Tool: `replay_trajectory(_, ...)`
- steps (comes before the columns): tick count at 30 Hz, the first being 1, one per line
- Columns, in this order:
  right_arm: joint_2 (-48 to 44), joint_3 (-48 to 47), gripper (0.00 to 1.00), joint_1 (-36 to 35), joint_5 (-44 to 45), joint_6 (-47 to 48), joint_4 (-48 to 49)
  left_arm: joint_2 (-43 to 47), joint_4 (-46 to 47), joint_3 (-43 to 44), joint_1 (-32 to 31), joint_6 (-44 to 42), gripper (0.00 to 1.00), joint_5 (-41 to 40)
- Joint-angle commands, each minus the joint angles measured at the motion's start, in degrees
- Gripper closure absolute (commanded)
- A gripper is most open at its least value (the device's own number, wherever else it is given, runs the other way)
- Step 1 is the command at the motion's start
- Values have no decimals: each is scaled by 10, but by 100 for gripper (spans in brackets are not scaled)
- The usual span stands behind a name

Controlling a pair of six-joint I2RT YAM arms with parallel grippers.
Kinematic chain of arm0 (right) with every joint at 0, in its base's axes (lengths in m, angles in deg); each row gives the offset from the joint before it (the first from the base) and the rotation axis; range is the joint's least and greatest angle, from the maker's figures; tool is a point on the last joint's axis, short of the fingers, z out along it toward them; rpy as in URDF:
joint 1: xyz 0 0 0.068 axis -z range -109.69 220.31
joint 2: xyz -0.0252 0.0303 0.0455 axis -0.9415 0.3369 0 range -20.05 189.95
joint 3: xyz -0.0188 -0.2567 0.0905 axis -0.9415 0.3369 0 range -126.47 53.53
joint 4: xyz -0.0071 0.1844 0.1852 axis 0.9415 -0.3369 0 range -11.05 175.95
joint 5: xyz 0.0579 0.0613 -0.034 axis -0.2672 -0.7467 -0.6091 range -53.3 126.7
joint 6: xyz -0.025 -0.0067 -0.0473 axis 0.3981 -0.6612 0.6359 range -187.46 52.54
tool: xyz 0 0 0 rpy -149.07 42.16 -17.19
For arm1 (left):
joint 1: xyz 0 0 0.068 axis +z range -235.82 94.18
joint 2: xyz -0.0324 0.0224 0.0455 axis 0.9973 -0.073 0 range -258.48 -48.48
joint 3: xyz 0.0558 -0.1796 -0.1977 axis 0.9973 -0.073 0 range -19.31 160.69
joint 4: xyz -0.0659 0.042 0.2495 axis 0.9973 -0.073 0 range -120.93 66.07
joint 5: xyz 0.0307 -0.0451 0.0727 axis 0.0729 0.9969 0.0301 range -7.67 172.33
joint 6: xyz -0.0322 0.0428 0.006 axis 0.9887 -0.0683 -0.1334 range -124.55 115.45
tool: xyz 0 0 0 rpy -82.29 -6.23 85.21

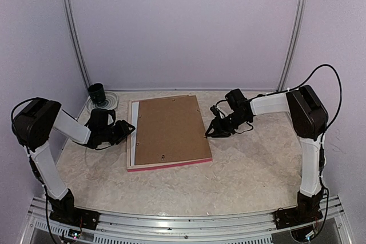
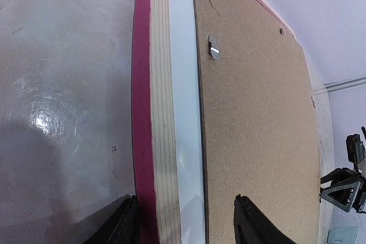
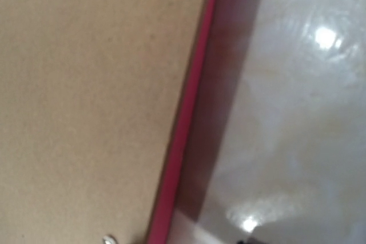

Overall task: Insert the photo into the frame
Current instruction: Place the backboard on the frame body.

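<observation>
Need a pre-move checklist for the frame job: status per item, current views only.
1. Photo located: not ok, it shows in no view.
2. Frame lying back up on the table: ok.
3. Backing board covering the whole frame opening: not ok, a white strip is exposed along its left side.
4. Left gripper open: not ok, it is partly closed and its fingers straddle the frame's left edge.
5. Right gripper state: partly open. It sits by the frame's right edge, and its wrist view barely shows the fingers.
</observation>
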Motion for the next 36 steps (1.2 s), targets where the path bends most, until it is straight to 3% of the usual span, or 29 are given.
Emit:
replay_trajectory(1, -14, 4, 60, -14, 3, 11, -24, -34, -75, -22, -10, 12, 44, 25)
replay_trajectory(9, -15, -1, 60, -15, -3, 10, -27, -32, -76, -23, -10, 10, 44, 25)
replay_trajectory(15, -16, -11, 60, 10, -78, -21, 9, -30, -76, -23, -7, 9, 44, 25)
replay_trajectory(29, 79, -180, 55, 29, -50, -17, -41, -23, -102, 17, 10, 1, 40, 6)
replay_trajectory(32, 91, -198, 52, 31, -42, -18, -39, -26, -110, 33, 14, -4, 40, -3)
replay_trajectory(36, 101, -213, 40, 32, -18, -19, -36, -33, -119, 56, 17, -11, 40, -14)
